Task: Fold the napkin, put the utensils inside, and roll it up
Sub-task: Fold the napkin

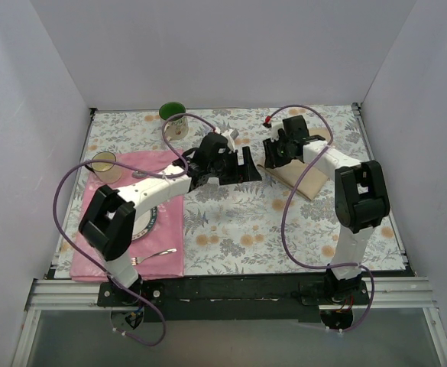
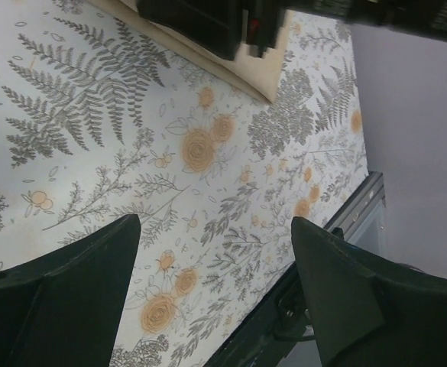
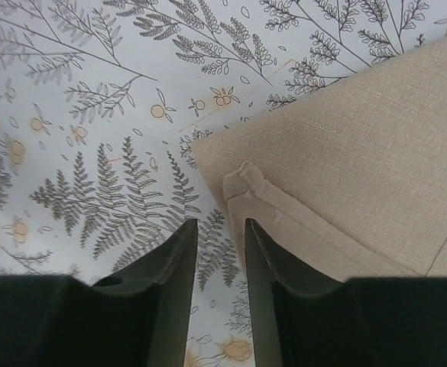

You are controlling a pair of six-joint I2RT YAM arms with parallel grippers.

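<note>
Right gripper (image 3: 221,223) hovering beside napkin (image 3: 345,160) left corner, jaws narrow, holding nothing. Left gripper (image 2: 215,229) standing wide, empty. Advising: straddling hem fully, pinching both layers before folding.

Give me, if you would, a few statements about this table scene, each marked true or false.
1. The left gripper is open and holds nothing. True.
2. The fork lies on the napkin. False: it lies on the pink placemat.
3. The right gripper points at a corner of the napkin. True.
4. The napkin is rolled up. False: it lies flat on the tablecloth.
</note>
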